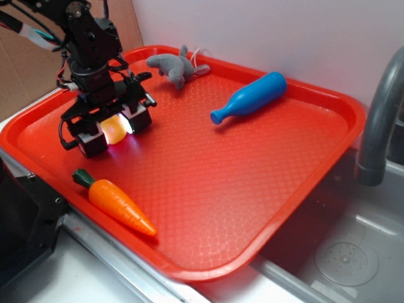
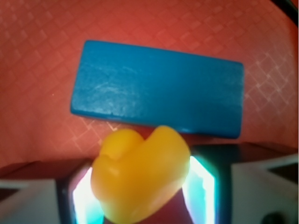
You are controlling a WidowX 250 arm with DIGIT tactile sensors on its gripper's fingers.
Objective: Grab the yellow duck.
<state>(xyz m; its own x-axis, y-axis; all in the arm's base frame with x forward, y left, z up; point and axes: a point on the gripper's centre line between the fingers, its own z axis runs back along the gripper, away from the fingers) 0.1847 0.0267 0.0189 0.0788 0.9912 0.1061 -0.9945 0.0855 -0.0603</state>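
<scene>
The yellow duck (image 1: 115, 128) is a small glossy yellow blob near the left side of the red tray (image 1: 252, 189). My gripper (image 1: 115, 134) stands over it with a lit pad pressed against each side, shut on the duck. In the wrist view the duck (image 2: 140, 175) fills the gap of the gripper (image 2: 142, 191), touching both glowing pads (image 2: 202, 186). Whether the duck rests on the tray or hangs just above it, I cannot tell.
A flat blue block (image 2: 159, 88) lies on the tray just beyond the duck, hidden by the arm in the exterior view. An orange carrot (image 1: 117, 203) lies near the front edge, a blue pin (image 1: 249, 98) and grey plush (image 1: 177, 66) at the back. A faucet (image 1: 379, 113) and sink (image 1: 347, 252) are right.
</scene>
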